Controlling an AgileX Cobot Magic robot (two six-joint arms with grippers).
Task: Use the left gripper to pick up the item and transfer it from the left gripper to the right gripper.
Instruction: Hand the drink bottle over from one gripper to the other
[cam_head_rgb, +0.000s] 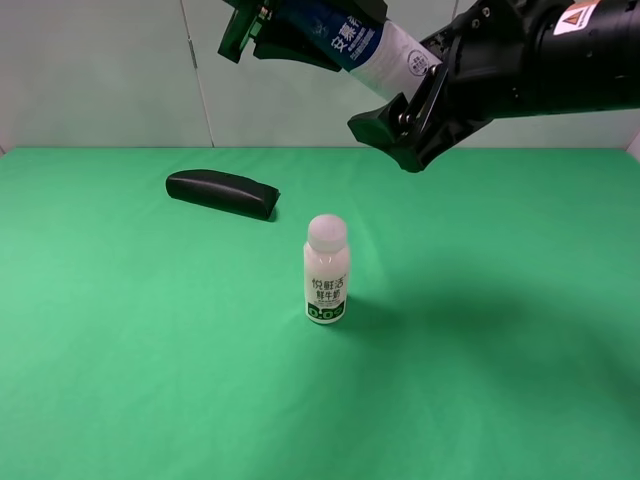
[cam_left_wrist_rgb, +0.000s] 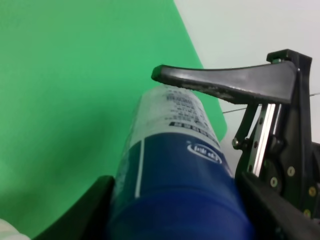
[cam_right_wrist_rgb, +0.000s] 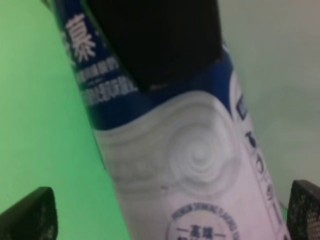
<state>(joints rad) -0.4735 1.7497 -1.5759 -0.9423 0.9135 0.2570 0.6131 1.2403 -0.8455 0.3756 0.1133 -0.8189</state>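
The item (cam_head_rgb: 365, 42), a slim bottle with a blue upper label and a white lower body, hangs tilted high above the table. My left gripper (cam_head_rgb: 305, 28) is shut on its blue upper part. My right gripper (cam_head_rgb: 400, 85) stands open, its jaws on either side of the white lower end without pressing on it. The left wrist view shows the item (cam_left_wrist_rgb: 170, 165) between my left gripper's fingers (cam_left_wrist_rgb: 95, 205), with one right finger (cam_left_wrist_rgb: 225, 82) alongside its far end. In the right wrist view the item (cam_right_wrist_rgb: 190, 150) fills the gap between the open fingertips (cam_right_wrist_rgb: 30, 215).
A shorter white-capped milk bottle (cam_head_rgb: 326, 270) with a green label stands upright mid-table on the green cloth (cam_head_rgb: 120, 380). A black oblong case (cam_head_rgb: 222, 192) lies behind it to the left. Both are well below the raised arms.
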